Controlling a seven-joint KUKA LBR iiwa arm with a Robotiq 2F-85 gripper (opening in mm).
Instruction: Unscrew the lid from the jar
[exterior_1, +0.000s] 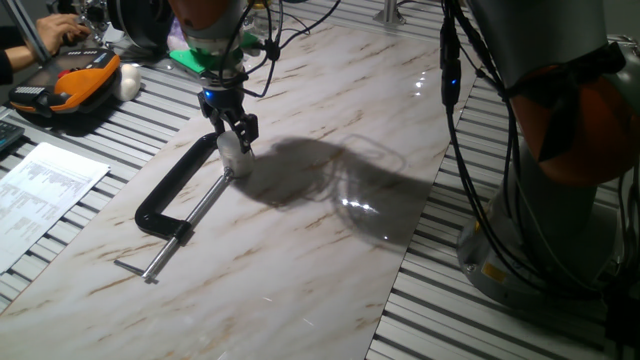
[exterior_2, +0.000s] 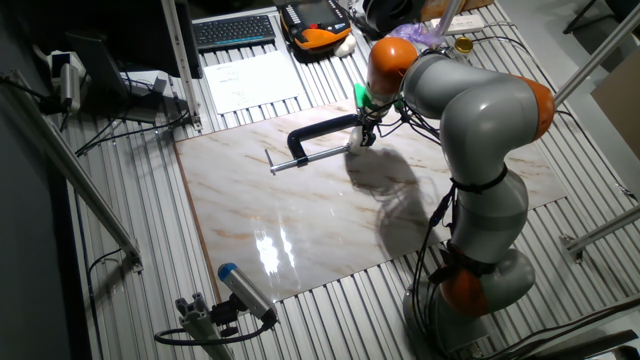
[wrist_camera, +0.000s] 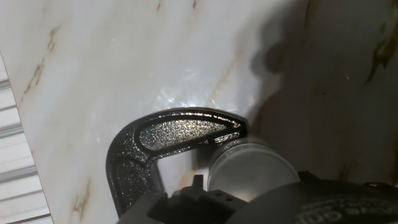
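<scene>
A: Start at the left. What lies around the work?

B: Far left in one fixed view, an orange case (exterior_1: 72, 85) with a white lump (exterior_1: 129, 80) beside it, and a printed sheet (exterior_1: 45, 190) on the slatted table (exterior_1: 480, 320). Then the marble board (exterior_1: 300, 250) with a black clamp (exterior_1: 178, 190) lying flat on it, its steel screw (exterior_1: 190, 222) pointing toward the near left.

A: And what crowds the jar?

B: The clamp. In the hand view its curved end (wrist_camera: 180, 130) sits right against the jar (wrist_camera: 249, 171), touching it or very nearly. Cables hang from the arm (exterior_2: 480, 110) just behind.

A: Where is the jar exactly?

B: On the board at the clamp's far end, directly under the gripper (exterior_1: 232, 128). It is small, whitish and squat; its lid (exterior_1: 233, 146) is a low white cap, flat-topped. In the hand view the top looks pale grey and blurred.

A: Are the fingers on it?

B: They reach down around the lid, but I cannot tell whether they are pressing it.
</scene>
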